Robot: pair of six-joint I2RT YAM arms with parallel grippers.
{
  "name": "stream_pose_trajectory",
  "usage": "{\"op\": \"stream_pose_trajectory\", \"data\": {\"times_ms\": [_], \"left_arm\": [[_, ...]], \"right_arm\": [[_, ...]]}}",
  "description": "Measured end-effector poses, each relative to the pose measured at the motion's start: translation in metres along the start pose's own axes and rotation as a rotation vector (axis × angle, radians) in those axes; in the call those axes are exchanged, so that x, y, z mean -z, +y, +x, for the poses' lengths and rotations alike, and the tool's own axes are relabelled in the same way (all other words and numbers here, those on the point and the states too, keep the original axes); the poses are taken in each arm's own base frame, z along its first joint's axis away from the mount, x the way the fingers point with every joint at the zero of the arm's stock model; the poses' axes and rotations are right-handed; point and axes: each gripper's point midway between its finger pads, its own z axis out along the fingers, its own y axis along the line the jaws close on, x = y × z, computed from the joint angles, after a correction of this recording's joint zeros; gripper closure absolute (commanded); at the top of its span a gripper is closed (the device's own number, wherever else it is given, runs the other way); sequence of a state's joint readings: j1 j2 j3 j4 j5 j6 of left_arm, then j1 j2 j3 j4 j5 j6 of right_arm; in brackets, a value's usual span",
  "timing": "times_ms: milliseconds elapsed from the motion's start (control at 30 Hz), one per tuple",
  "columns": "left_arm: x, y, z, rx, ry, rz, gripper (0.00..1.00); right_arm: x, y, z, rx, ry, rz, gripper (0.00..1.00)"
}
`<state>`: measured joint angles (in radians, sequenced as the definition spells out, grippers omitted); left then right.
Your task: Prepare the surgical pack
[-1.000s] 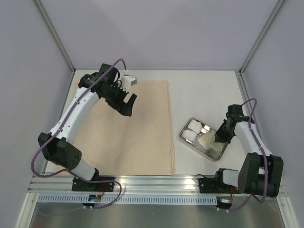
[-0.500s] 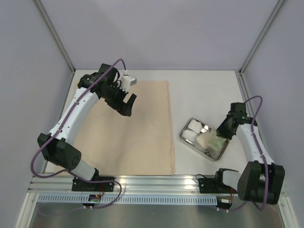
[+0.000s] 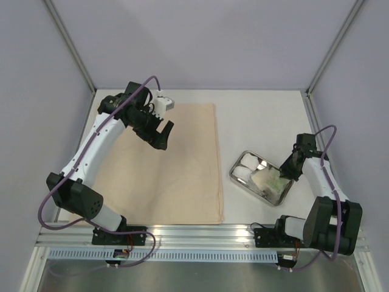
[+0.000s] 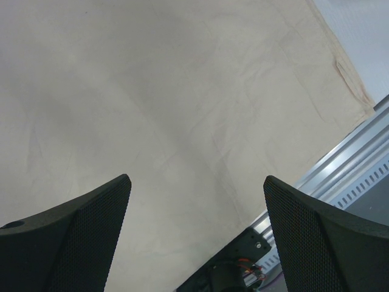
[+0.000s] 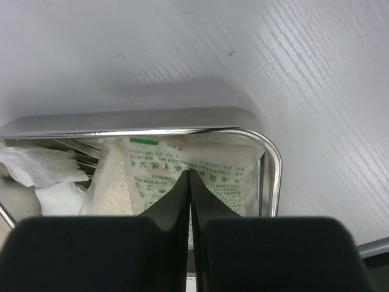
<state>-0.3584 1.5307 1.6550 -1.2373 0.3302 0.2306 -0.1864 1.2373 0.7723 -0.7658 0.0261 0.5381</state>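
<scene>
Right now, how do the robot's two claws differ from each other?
The left gripper is wide open; the right gripper is shut. The left gripper hangs over the beige cloth; the right gripper points its tips at a printed packet in the steel tray. Both are black.

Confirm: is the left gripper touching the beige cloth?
Apart. Left wrist view: the open left gripper hangs clear above the beige cloth, which lies flat and undisturbed.

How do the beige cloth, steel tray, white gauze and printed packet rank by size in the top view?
1. beige cloth, by far the largest.
2. steel tray.
3. white gauze and printed packet, both inside the tray, look about alike, so I won't rank them.
</scene>
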Motion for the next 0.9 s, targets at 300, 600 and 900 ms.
{"op": "stream_pose_trajectory", "data": {"times_ms": [300,600,900], "left_arm": [[0.007,0.000,0.000,-0.008,-0.016,-0.017,0.00],[0.025,0.018,0.005,-0.034,-0.028,-0.160,0.00],[0.022,0.037,0.019,-0.027,0.019,-0.268,0.00]], "right_arm": [[0.012,0.000,-0.007,0.029,-0.030,0.002,0.90],[0.106,0.040,-0.072,0.136,-0.320,-0.116,0.00],[0.101,-0.019,-0.050,-0.039,-0.370,-0.003,0.12]]}}
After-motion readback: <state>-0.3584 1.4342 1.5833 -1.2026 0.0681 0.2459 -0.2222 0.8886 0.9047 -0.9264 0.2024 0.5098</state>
